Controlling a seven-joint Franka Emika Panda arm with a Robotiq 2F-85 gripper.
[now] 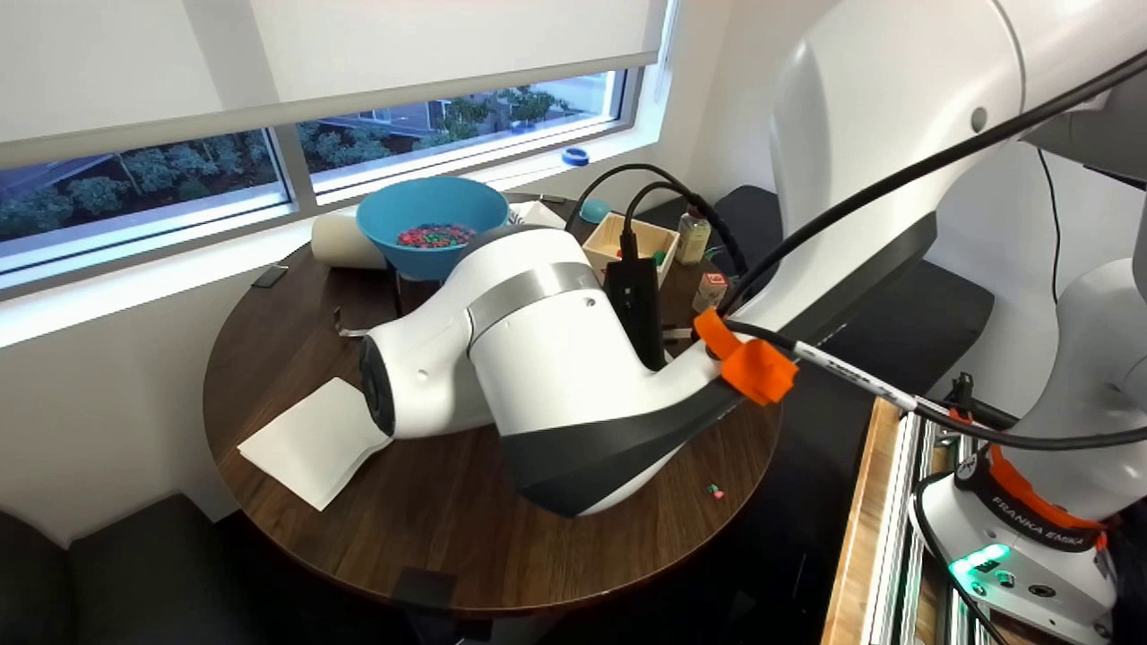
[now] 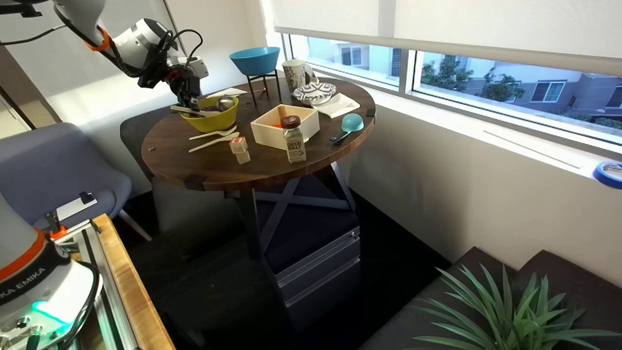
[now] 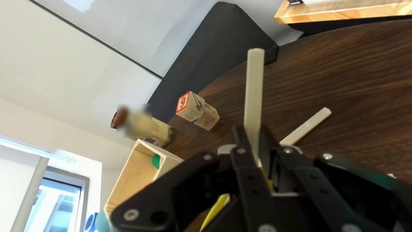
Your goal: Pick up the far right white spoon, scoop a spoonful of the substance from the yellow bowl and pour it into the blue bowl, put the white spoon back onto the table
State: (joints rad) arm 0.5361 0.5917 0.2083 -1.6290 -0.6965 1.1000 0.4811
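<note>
A jar labelled onion salt (image 2: 294, 142) stands upright by the near edge in an exterior view, just beside an open wooden box (image 2: 267, 137) with a green piece (image 3: 156, 161) inside. Two stacked letter blocks (image 2: 240, 149) stand near the box along the same edge, while a teal measuring scoop (image 2: 353, 123) lies by the window-side edge. A black-and-white patterned object (image 2: 313, 93) rests farther back, next to white paper (image 2: 342, 106). Past the edge, a roll of blue tape (image 2: 609, 174) sits on the windowsill (image 2: 510, 130), and a green plant (image 2: 522, 316) spreads in the foreground.
</note>
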